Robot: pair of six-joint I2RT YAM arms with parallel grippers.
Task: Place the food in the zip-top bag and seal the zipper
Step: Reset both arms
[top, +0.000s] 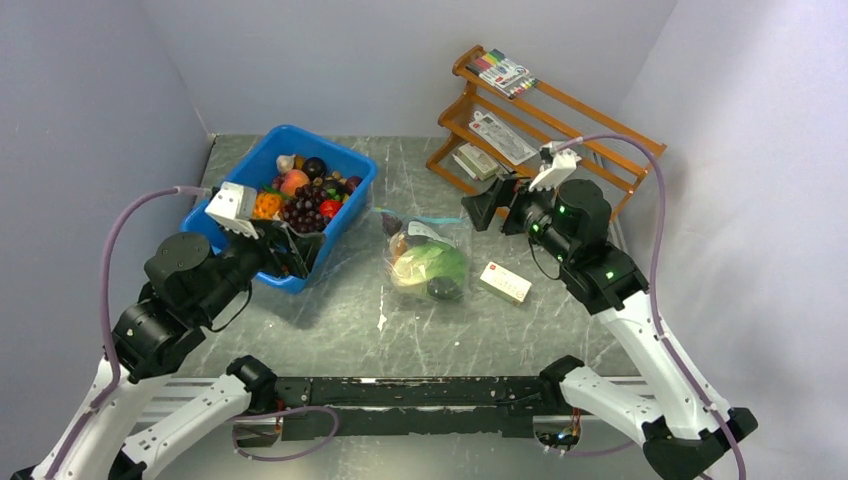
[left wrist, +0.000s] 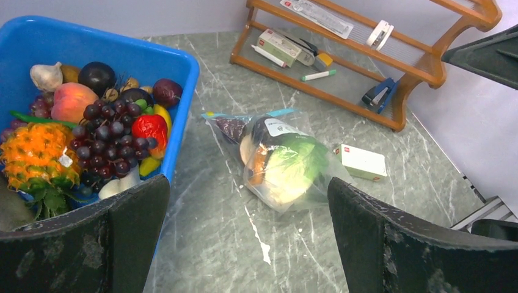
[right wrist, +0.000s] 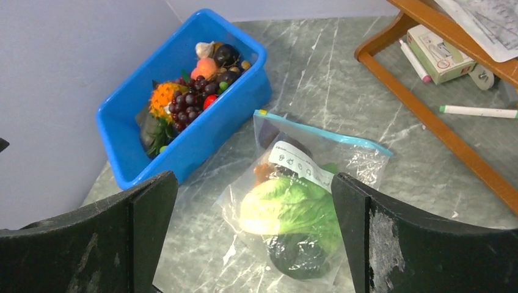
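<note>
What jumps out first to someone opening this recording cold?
The bright blue bin heaped with toy fruit, at the rear left of the table, grabs the eye first. Next comes the clear zip-top bag at mid-table, already holding green lettuce. Behind it to the right stands an orange wooden rack of stationery.

The zip-top bag (top: 452,235) lies mid-table (top: 340,310) with the food (top: 435,265) inside it. To its left, slightly farther, sits a bin (top: 343,222) — toy produce (top: 305,205) heaped in it. A small box (top: 505,282) lies just right of the bag; a rack (top: 600,121) stands far right.
</note>
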